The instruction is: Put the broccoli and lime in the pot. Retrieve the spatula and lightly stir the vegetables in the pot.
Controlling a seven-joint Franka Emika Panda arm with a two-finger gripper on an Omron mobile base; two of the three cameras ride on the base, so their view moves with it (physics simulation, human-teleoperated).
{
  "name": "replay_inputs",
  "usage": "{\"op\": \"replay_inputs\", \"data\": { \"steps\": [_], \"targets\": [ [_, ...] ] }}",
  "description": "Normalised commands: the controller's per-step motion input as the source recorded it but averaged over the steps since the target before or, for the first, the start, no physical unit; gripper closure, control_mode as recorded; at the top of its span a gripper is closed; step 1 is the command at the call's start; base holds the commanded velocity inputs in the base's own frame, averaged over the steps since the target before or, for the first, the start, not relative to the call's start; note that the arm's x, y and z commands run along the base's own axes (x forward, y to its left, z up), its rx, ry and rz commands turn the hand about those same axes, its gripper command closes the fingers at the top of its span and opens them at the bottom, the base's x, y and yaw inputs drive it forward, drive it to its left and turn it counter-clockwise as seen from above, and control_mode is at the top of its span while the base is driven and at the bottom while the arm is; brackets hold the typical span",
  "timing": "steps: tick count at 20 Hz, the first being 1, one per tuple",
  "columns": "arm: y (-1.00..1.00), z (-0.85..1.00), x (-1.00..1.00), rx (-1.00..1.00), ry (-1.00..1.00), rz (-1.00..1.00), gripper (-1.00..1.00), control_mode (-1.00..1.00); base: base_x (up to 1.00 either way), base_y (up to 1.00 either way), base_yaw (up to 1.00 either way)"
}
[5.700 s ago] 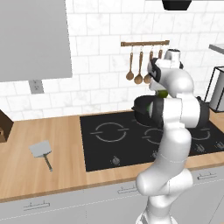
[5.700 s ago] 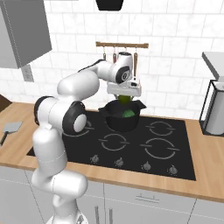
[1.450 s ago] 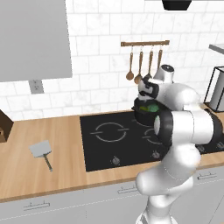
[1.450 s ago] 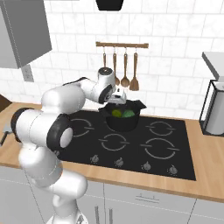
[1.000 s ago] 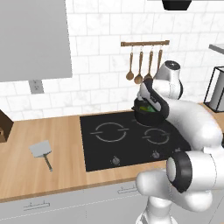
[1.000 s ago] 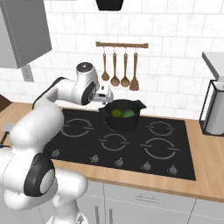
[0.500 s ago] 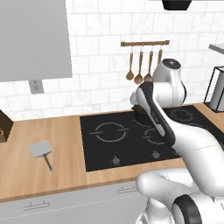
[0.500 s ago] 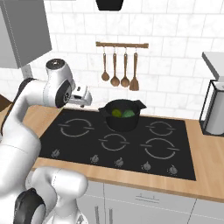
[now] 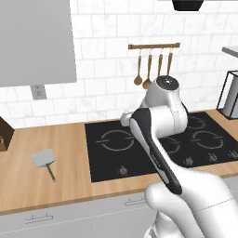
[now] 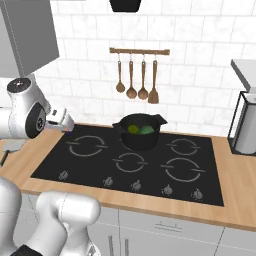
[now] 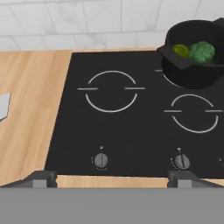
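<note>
The black pot (image 10: 140, 133) stands on the hob's back middle burner, with the lime (image 10: 133, 129) and the broccoli (image 10: 147, 130) lying side by side inside it. In the hand view the pot (image 11: 192, 57) sits at the upper right, holding the lime (image 11: 180, 50) and broccoli (image 11: 201, 51). The spatula (image 9: 42, 159) lies flat on the wooden counter left of the hob; its blade (image 11: 3, 105) peeks in at the hand view's left edge. My gripper (image 11: 113, 177) hangs open and empty above the hob's left burners, well left of the pot, as the base views show it (image 10: 66, 125) (image 9: 124, 119).
The black hob (image 10: 90, 165) has a row of knobs along its front edge. Wooden spoons and a turner hang from a wall rail (image 10: 139, 51) behind the pot. A metal appliance (image 10: 244, 125) stands at the right, a brown block (image 9: 3, 135) at the far left.
The arm has swung left, away from above the pot to over the left burners. Lime and broccoli stay in the pot. The jaws remain open.
</note>
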Motion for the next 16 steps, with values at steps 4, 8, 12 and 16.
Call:
{"op": "replay_inputs", "data": {
  "steps": [4, 8, 12, 16],
  "targets": [
    [0.71, 0.0, -0.36, 0.0, 0.0, 0.0, -1.0, -1.0, 0.0, 0.0, 0.0],
    [0.6, 0.0, -0.23, 0.0, 0.0, 0.0, -1.0, -1.0, 0.0, 0.0, 0.0],
    [0.65, 0.0, -0.21, 0.0, 0.01, 0.05, -1.0, -1.0, 0.0, 0.0, 0.0],
    [0.48, 0.0, -0.16, 0.0, 0.05, 0.09, -1.0, -1.0, 0.0, 0.0, 0.0]
  ]
}}
